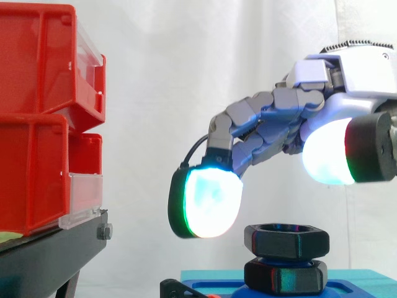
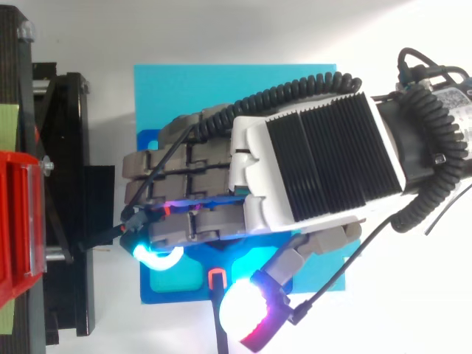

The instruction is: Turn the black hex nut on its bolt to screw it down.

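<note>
The hand (image 1: 279, 118) hangs over the black hex nut (image 1: 285, 241) without touching it. Its fingers are bent loosely downward and spread wide from the thumb, so it is open and holds nothing. One glowing fingertip pad (image 1: 211, 198) reaches lowest, just left of the nut and slightly above its top face, with a clear gap between them. The thumb pad (image 1: 325, 152) sits higher, above the nut's right side.

The nut lies flat with its hole facing up, and it sits directly over a second black nut (image 1: 285, 276) below it. Both stand on a blue plate (image 1: 360, 282). From above, the back of the hand (image 2: 317, 158) covers the middle of that plate (image 2: 169, 96), which lies on a larger light-blue board. There the thumb pad (image 2: 240, 310) sticks out past the plate's near edge.

To the left, well apart from the nuts, red bins (image 1: 37, 124) are stacked on a black stand (image 1: 49, 254). A white curtain (image 1: 173, 74) hangs behind everything.
</note>
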`<move>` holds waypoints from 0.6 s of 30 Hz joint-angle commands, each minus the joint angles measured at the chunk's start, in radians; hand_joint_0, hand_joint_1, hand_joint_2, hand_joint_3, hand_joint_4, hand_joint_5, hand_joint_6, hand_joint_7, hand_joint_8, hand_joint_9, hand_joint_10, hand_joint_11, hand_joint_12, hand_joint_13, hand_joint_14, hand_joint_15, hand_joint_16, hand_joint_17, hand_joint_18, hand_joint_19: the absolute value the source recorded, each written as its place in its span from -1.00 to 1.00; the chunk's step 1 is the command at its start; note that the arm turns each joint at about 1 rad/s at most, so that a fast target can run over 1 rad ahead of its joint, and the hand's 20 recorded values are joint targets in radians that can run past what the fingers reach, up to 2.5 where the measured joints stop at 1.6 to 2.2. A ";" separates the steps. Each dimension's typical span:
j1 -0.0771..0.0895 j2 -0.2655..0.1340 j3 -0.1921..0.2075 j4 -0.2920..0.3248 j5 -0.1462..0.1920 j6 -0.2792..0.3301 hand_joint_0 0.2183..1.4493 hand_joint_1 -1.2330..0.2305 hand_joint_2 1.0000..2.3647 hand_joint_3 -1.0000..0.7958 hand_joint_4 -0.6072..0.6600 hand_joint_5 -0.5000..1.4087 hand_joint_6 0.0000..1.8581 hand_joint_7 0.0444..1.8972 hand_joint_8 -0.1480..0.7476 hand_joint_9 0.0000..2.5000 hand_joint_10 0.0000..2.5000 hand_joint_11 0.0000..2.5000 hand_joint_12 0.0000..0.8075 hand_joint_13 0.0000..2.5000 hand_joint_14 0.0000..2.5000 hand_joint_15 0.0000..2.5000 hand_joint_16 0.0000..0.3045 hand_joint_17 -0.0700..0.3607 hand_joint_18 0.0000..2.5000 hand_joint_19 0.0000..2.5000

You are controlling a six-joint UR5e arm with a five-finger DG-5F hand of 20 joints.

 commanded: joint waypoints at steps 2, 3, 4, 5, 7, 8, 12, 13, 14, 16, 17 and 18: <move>-0.010 -0.008 0.001 0.013 0.000 0.000 -0.60 0.21 -1.00 -0.44 0.34 -0.55 -0.46 -0.13 -0.05 -0.60 -1.00 -1.00 -0.12 -0.64 -1.00 -1.00 -0.64 -0.10 -0.70 -0.54; -0.012 -0.008 -0.001 0.011 0.000 0.000 -0.59 0.21 -1.00 -0.44 0.35 -0.55 -0.46 -0.10 -0.05 -0.60 -1.00 -1.00 -0.12 -0.64 -1.00 -1.00 -0.64 -0.10 -0.70 -0.54; -0.014 -0.008 0.001 0.011 -0.002 0.000 -0.60 0.21 -1.00 -0.44 0.36 -0.55 -0.46 -0.08 -0.05 -0.60 -1.00 -1.00 -0.12 -0.64 -1.00 -1.00 -0.64 -0.10 -0.70 -0.54; -0.014 -0.008 0.001 0.007 -0.005 -0.001 -0.60 0.21 -1.00 -0.44 0.36 -0.54 -0.46 -0.07 -0.05 -0.59 -1.00 -1.00 -0.12 -0.64 -1.00 -1.00 -0.64 -0.10 -0.70 -0.54; -0.017 -0.008 -0.001 0.007 -0.005 -0.001 -0.59 0.21 -1.00 -0.44 0.37 -0.54 -0.46 -0.04 -0.04 -0.60 -1.00 -1.00 -0.12 -0.64 -1.00 -1.00 -0.64 -0.10 -0.70 -0.55; -0.018 -0.008 -0.001 0.007 -0.005 -0.001 -0.59 0.21 -1.00 -0.44 0.37 -0.54 -0.46 -0.02 -0.04 -0.59 -1.00 -1.00 -0.12 -0.64 -1.00 -1.00 -0.64 -0.11 -0.69 -0.54; -0.029 -0.008 0.001 0.010 -0.006 -0.006 -0.59 0.21 -1.00 -0.44 0.37 -0.52 -0.46 0.08 -0.04 -0.60 -1.00 -1.00 -0.12 -0.64 -1.00 -1.00 -0.64 -0.11 -0.69 -0.54; -0.033 -0.008 0.001 0.011 -0.009 -0.014 -0.59 0.21 -1.00 -0.44 0.37 -0.52 -0.46 0.10 -0.03 -0.59 -1.00 -1.00 -0.12 -0.64 -1.00 -1.00 -0.64 -0.11 -0.69 -0.54; -0.037 -0.008 -0.001 0.013 -0.011 -0.015 -0.59 0.21 -1.00 -0.44 0.36 -0.52 -0.46 0.11 -0.04 -0.59 -1.00 -1.00 -0.12 -0.64 -1.00 -1.00 -0.64 -0.11 -0.69 -0.54; -0.046 -0.008 0.001 0.014 -0.018 -0.024 -0.59 0.21 -1.00 -0.44 0.35 -0.51 -0.46 0.14 -0.03 -0.59 -1.00 -1.00 -0.12 -0.64 -1.00 -1.00 -0.64 -0.11 -0.69 -0.54; -0.047 -0.008 0.001 0.013 -0.020 -0.024 -0.59 0.21 -1.00 -0.44 0.37 -0.51 -0.46 0.16 -0.03 -0.59 -1.00 -1.00 -0.12 -0.64 -1.00 -1.00 -0.64 -0.11 -0.69 -0.54; -0.047 -0.008 0.001 0.011 -0.022 -0.026 -0.59 0.21 -1.00 -0.44 0.34 -0.51 -0.46 0.17 -0.03 -0.59 -1.00 -1.00 -0.13 -0.64 -1.00 -1.00 -0.64 -0.11 -0.69 -0.54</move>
